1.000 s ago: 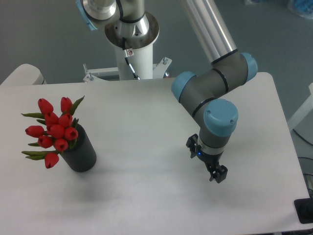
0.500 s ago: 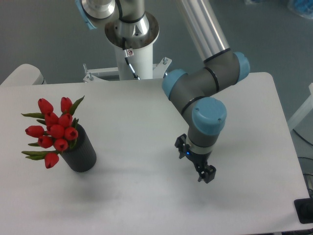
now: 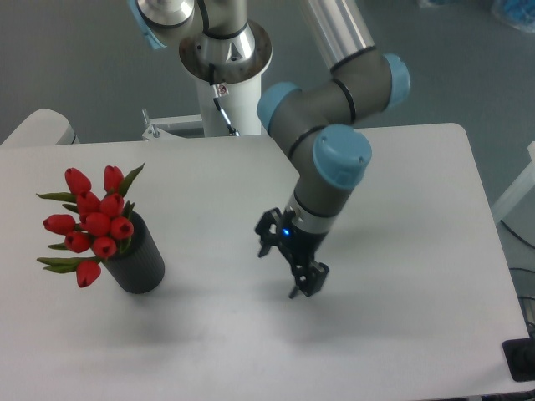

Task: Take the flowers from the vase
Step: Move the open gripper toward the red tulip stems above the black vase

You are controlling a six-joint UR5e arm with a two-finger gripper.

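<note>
Right now the flowers (image 3: 94,224) are sitting in the vase (image 3: 137,256) at the table's (image 3: 418,209) left side, untouched. I'm bringing the gripper (image 3: 288,264), fingers parted and empty, across from mid-table; I'm aiming for the stems above the rim. Nothing is blocking the path between.

Matt black on the vase (image 3: 138,259), faintly rough, with no sheen; smooth, slightly waxy-looking red buds and green leaves on the flowers (image 3: 92,224), plastic or fabric impossible to tell. Smooth white table (image 3: 401,334) top, matt with only soft shading. Brushed silver metal on the arm tube (image 3: 338,29), satin grey on the joint housings (image 3: 322,100) with smooth light-blue plastic caps (image 3: 341,157), and dull black on the gripper (image 3: 284,259).
</note>
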